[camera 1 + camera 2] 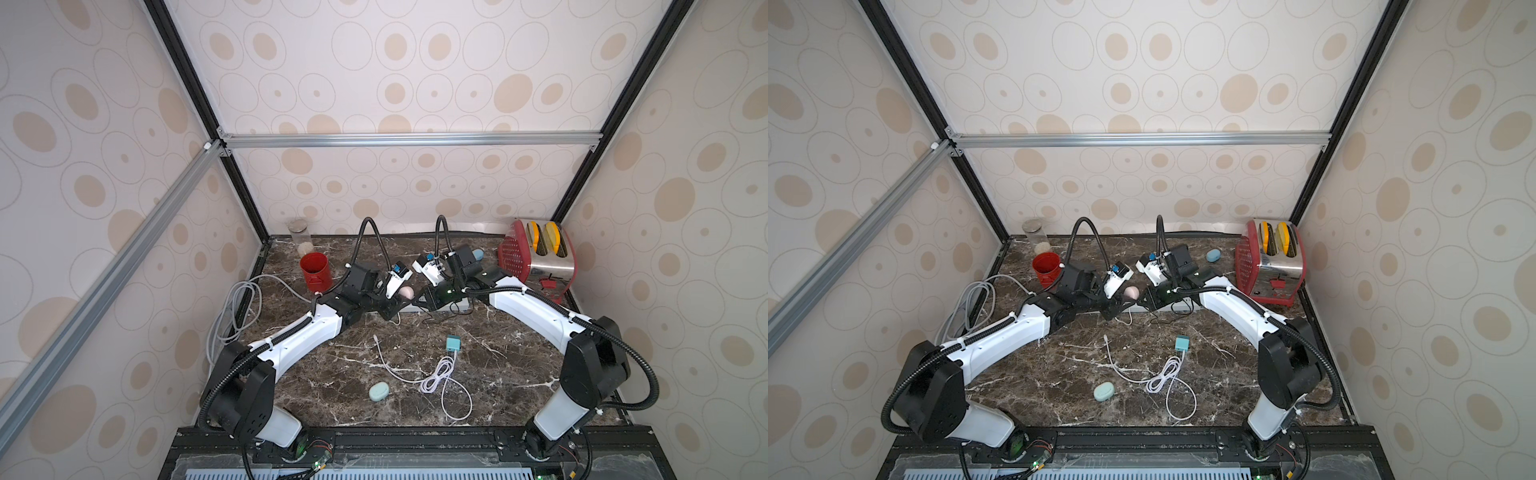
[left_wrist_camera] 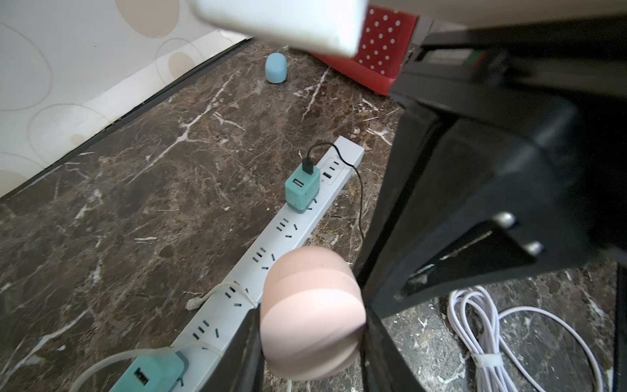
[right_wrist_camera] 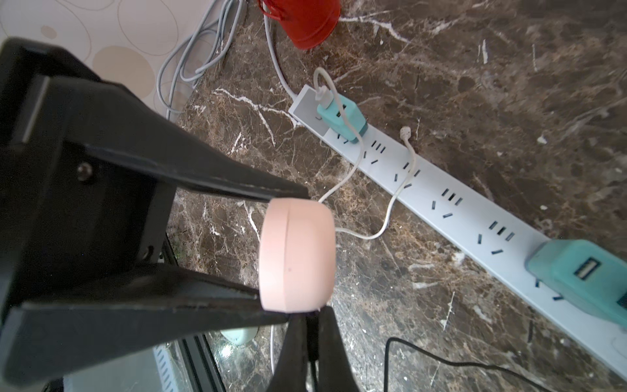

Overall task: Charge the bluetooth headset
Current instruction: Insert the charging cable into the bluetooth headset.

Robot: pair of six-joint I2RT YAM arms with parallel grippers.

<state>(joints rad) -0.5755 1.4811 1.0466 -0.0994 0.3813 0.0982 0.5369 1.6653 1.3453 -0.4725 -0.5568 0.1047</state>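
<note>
— Presently, what is gripped by the left jaws?
— A pink headset case is clamped between them, raised clear of the table.
— And the right jaws?
— They are clenched on the black plug of a black cable; its tip is set against the case's rim just beside one left jaw. Whether it is seated cannot be told.
— The cable's far end?
— It is plugged into a teal charger on the white power strip, noted beyond both jaws.
</note>
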